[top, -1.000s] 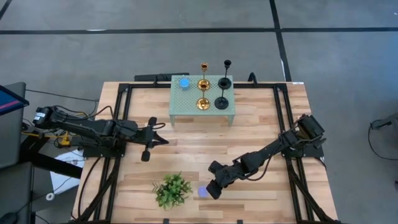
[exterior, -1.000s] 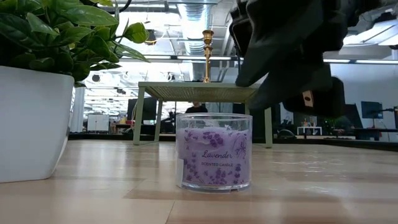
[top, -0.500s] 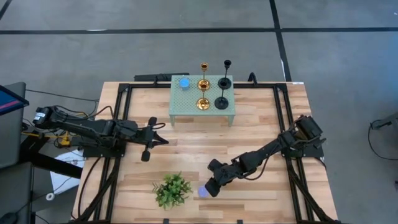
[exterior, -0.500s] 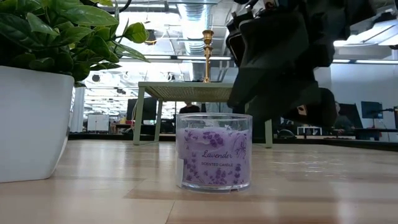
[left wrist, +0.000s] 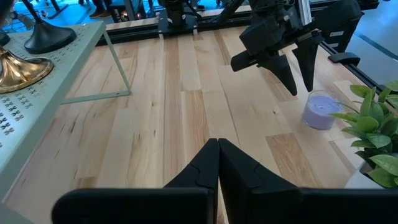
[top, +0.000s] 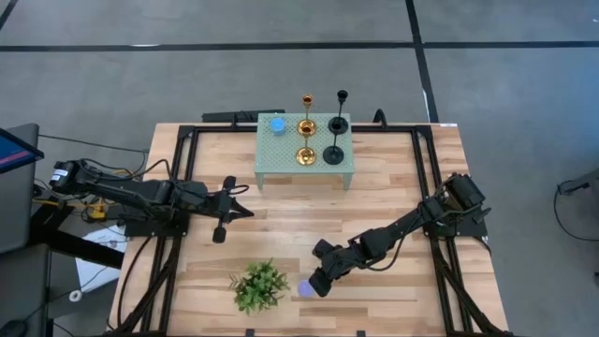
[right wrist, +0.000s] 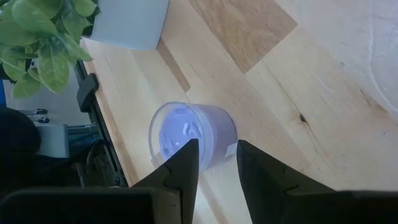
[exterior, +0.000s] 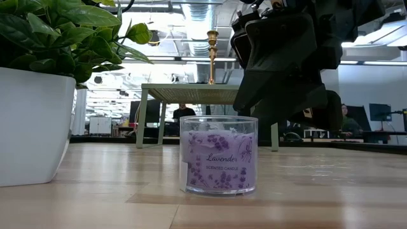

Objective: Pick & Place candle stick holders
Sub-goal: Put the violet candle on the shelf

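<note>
Candle stick holders look already placed, while the right end effector, its two dark fingers spread and holding nothing, hangs just above the purple lavender candle in a clear glass jar near the front edge of the wooden surface, beside the green leafy plant in a white pot. The left end effector, fingers pressed together and empty, waits over the surface's left side. All four holders, two shiny brass and two matte black, stand upright on the pale green perforated stand at the back edge next to a small blue cylinder, so judging by this the holders' part seems finished.
</note>
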You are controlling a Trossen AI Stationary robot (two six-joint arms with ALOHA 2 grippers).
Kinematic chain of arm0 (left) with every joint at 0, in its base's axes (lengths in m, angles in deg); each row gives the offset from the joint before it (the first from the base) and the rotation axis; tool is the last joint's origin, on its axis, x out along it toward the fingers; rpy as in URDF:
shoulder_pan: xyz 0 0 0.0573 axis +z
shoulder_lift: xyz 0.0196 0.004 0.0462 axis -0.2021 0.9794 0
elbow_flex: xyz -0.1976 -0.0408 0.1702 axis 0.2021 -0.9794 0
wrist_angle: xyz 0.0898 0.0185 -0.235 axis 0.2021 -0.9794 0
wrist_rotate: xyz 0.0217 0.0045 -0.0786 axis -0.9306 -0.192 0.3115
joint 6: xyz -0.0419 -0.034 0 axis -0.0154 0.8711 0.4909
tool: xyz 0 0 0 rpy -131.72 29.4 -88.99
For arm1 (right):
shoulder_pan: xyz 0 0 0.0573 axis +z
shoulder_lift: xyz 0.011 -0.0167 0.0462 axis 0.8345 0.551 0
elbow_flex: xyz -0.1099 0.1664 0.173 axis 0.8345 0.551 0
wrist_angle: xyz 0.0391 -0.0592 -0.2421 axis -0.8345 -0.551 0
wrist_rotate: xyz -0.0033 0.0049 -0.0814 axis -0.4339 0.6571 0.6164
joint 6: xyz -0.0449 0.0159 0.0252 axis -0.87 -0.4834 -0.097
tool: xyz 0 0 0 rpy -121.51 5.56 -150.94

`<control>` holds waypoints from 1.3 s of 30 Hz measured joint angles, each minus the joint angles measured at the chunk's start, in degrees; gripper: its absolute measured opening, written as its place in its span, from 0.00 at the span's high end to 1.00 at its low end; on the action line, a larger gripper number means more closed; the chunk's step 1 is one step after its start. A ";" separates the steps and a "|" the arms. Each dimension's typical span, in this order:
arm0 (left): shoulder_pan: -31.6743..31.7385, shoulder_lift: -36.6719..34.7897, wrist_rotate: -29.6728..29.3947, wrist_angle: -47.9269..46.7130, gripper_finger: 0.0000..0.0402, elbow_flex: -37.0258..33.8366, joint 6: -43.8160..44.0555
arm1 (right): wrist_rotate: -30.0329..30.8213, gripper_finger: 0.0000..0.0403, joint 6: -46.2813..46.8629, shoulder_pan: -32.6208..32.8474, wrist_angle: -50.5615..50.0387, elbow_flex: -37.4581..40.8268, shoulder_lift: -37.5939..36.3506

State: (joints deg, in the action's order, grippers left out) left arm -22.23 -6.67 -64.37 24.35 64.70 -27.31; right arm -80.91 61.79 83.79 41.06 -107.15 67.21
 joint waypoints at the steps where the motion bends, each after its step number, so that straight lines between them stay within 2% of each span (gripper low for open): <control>1: 0.00 0.00 0.01 0.00 0.98 0.00 -0.01 | -0.25 0.75 -0.22 0.00 0.00 0.00 0.00; 19: -0.02 0.00 0.02 0.00 0.98 0.00 0.00 | -2.11 0.75 -3.13 0.00 0.69 0.00 -0.02; 27: -0.02 0.00 0.00 0.00 0.98 0.00 0.00 | -6.42 0.75 -3.28 0.23 16.95 -0.02 -0.09; 33: -0.01 0.00 0.01 0.02 0.98 0.00 0.00 | -4.17 0.75 -4.03 1.20 15.32 -2.17 -0.38; 39: -0.02 0.00 0.01 0.02 0.98 0.00 0.00 | -1.95 0.75 -3.55 1.49 9.15 -3.91 -0.33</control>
State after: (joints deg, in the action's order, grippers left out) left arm -22.25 -6.67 -64.36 24.38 64.70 -27.31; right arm -82.86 58.24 85.28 50.21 -111.06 66.88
